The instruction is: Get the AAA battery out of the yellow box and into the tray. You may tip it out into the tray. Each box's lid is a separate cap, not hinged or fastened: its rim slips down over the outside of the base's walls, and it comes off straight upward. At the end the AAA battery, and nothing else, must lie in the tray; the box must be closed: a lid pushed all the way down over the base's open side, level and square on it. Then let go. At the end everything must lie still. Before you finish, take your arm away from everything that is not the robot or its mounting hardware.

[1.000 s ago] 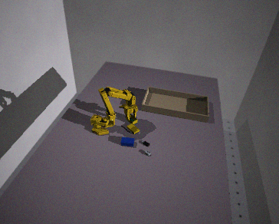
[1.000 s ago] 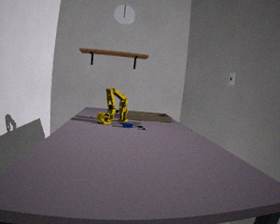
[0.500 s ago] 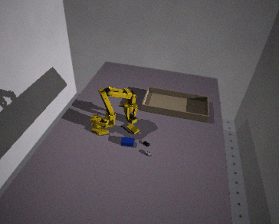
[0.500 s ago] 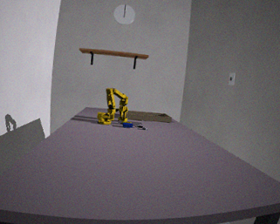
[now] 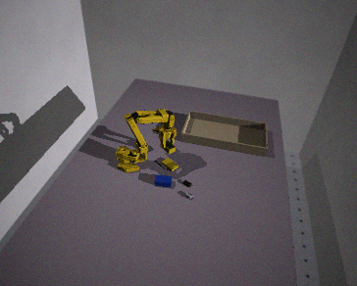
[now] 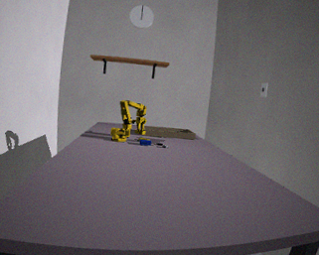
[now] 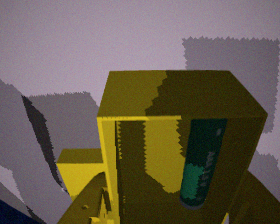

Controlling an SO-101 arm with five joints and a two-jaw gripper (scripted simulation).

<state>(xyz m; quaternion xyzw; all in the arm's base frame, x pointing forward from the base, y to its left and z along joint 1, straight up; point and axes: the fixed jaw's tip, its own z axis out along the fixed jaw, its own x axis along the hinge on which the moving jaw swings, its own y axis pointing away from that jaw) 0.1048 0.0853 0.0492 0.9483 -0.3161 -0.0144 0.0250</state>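
Mauve worktop point(image 5: 162, 235) point(image 6: 161, 192) stretches between plain grey walls, with strong shadows across it. Nearest in the top view, a small pale grey object point(image 5: 189, 196) lies near a small black one point(image 5: 186, 183); both are too small to identify. Just beside them sits a blue block-shaped box point(image 5: 163, 181) point(image 6: 145, 142) point(image 7: 12, 213). Beyond it, a shallow yellow rectangular lid point(image 5: 170, 165) point(image 6: 143, 139) point(image 7: 80, 175) rests on the worktop, apart from its base.

The yellow jointed arm point(image 5: 137, 134) point(image 6: 126, 113) stands to one side and reaches over. Its hand point(image 5: 169, 141) point(image 6: 140, 129) point(image 7: 167, 202) is fairly narrow, closed around the open yellow box base point(image 5: 170, 149) point(image 6: 141, 133) point(image 7: 131, 95). Inside that base, the dark green cylindrical AAA battery point(image 7: 201, 162) lies lengthwise near one side wall, partly in shade.

Farther off, the large brown rectangular tray point(image 5: 225, 146) point(image 6: 172, 133) stands near the worktop's far edge. The battery is outside it, and the hand and base are beside it rather than over it. On the back wall are a wooden shelf point(image 6: 130, 61) on dark brackets and, higher up, a round pale clock point(image 6: 141, 16).
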